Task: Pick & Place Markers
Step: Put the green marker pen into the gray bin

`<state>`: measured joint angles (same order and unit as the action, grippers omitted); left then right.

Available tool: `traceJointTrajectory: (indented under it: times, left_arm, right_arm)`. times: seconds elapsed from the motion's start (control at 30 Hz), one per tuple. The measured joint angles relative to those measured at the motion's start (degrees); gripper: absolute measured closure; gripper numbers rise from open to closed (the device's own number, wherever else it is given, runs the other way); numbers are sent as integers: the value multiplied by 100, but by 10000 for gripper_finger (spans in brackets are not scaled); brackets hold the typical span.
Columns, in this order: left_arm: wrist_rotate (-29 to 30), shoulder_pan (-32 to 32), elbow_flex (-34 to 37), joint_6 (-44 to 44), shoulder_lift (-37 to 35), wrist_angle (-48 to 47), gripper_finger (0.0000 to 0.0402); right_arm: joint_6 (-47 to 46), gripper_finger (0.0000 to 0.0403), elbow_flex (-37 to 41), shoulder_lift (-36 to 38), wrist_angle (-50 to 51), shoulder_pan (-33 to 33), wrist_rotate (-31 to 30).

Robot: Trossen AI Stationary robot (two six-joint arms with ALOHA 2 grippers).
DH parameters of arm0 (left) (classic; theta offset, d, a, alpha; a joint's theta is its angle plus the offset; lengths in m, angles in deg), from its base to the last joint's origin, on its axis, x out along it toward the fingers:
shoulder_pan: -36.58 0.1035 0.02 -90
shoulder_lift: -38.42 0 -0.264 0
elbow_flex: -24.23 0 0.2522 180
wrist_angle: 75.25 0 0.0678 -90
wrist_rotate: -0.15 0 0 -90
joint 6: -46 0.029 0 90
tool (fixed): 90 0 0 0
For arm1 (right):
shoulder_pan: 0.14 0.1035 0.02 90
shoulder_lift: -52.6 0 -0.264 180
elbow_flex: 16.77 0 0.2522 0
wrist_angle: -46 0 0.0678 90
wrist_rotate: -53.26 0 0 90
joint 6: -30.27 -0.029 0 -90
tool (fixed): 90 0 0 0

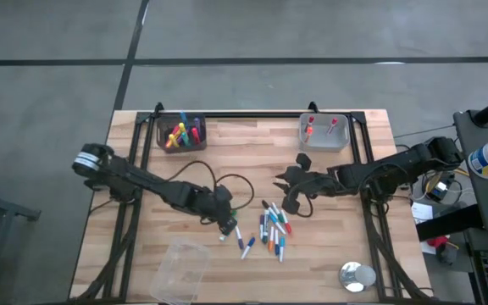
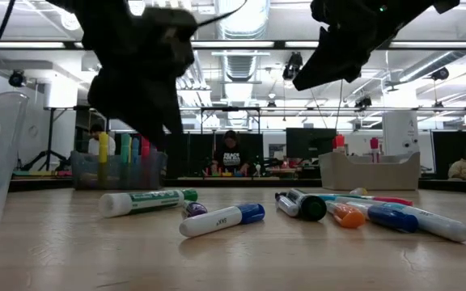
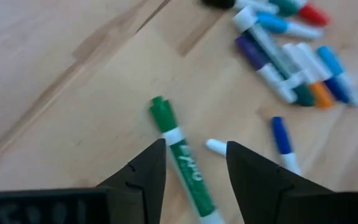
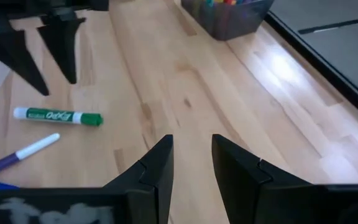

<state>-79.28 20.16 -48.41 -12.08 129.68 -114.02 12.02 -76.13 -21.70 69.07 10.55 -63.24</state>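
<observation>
- Right pincer [image 4: 191,163], bottom centre: two dark fingers parted, bare wooden desk [image 4: 229,93] between them.
- Green marker [image 4: 58,116] lies flat, left.
- Purple marker [image 4: 20,154] lower left.
- Left pincer [image 4: 45,53] hangs open, upper left.
- Bin [image 4: 229,15] holding markers, top centre.

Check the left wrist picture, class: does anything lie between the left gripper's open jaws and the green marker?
Nothing visible does. The left gripper hovers over the green marker, bare tabletop around it.

Pale, smooth butcher-block wood tops the table [image 1: 252,152], framed in black metal. The markers [image 1: 271,230] show glossy plastic barrels and caps. A clear plastic cup [image 1: 179,271] and a shiny metal lid [image 1: 357,276] lie nearby.
</observation>
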Motion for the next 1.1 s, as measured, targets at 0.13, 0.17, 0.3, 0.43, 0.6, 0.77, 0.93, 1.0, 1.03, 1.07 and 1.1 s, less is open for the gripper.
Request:
traceJointTrajectory:
  times: [0.13, 0.17, 0.3, 0.43, 0.6, 0.77, 0.93, 1.0, 1.03, 1.07, 1.1]
  left_arm:
    - [-3, -28, -87, -102, 311, -209, 241]
    - [-6, -37, -106, -164, 361, -245, 241]
    - [-60, -126, -111, -352, 550, -248, 241]
    - [-80, -245, -109, -463, 642, -243, 241]
    - [-90, -361, -171, -511, 774, -200, 241]
    - [-402, -375, -242, -563, 981, -112, 241]
    - [-407, -403, -350, -545, 1226, -37, 241]
    - [-422, -403, -373, -538, 1277, -63, 241]
    - [-424, -403, -382, -503, 1281, -76, 241]
    - [-431, -401, -382, -475, 1281, -99, 241]
    - [-433, -401, -382, -448, 1281, -112, 241]
  right_arm:
    - [-1, 297, 0, 0, -1, 71, -2]
    - [-1, 298, 0, 0, -1, 81, -2]
    - [-19, 303, 0, 2, -2, 82, -2]
    - [-21, 307, 0, 2, -6, 80, -2]
    - [-21, 309, 0, 2, -6, 80, -2]
    - [-21, 307, 0, 2, -12, 82, -5]
    - [-18, 315, 0, 2, -12, 83, -11]
    - [-20, 318, 0, 2, -12, 83, -13]
    - [-21, 320, 0, 0, -12, 83, -15]
    - [-21, 321, 0, 0, -12, 83, -18]
    - [-20, 322, 0, 0, -12, 83, -18]
